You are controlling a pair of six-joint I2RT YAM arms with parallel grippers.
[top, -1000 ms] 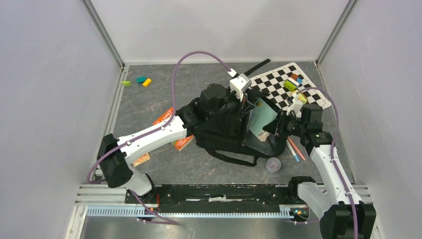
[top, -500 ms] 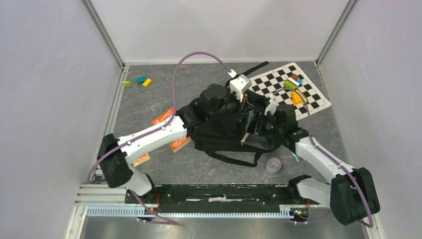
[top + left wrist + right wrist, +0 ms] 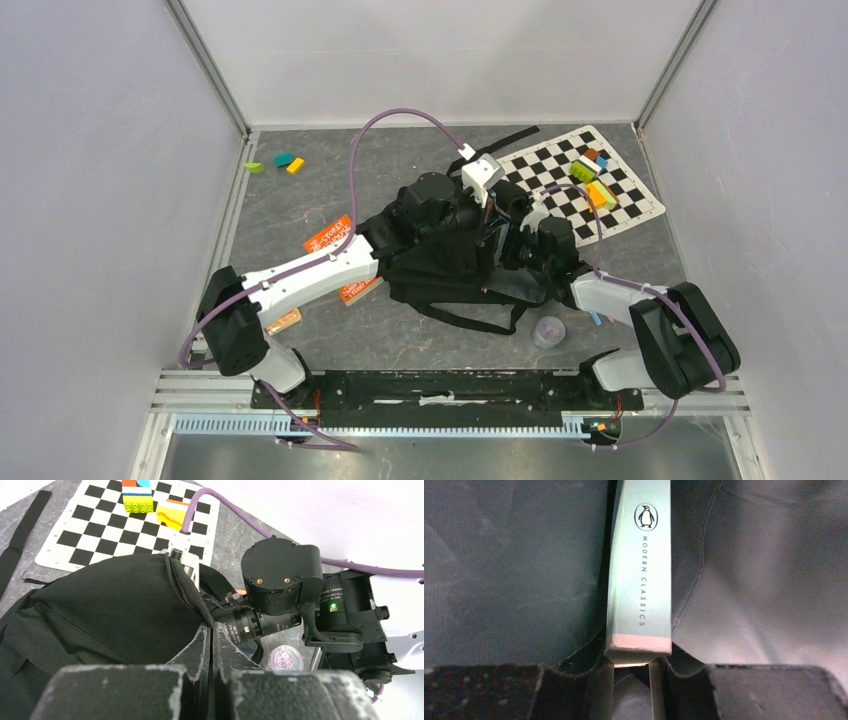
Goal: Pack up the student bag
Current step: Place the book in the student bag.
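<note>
The student bag (image 3: 450,255) lay mid-table, its zippered rim pinched tight by the left gripper (image 3: 210,632). Inside the bag, the right gripper (image 3: 629,677) clamped a green book (image 3: 640,580), with fabric walls crowding both sides. A second earlier the book stood outside the bag's mouth.

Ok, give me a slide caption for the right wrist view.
Right gripper pinches a pale green Penguin Modern Classics paperback inside the large black fabric backpack.

Matt cloth student bag (image 3: 100,610), perhaps glossy book (image 3: 639,580)
</note>
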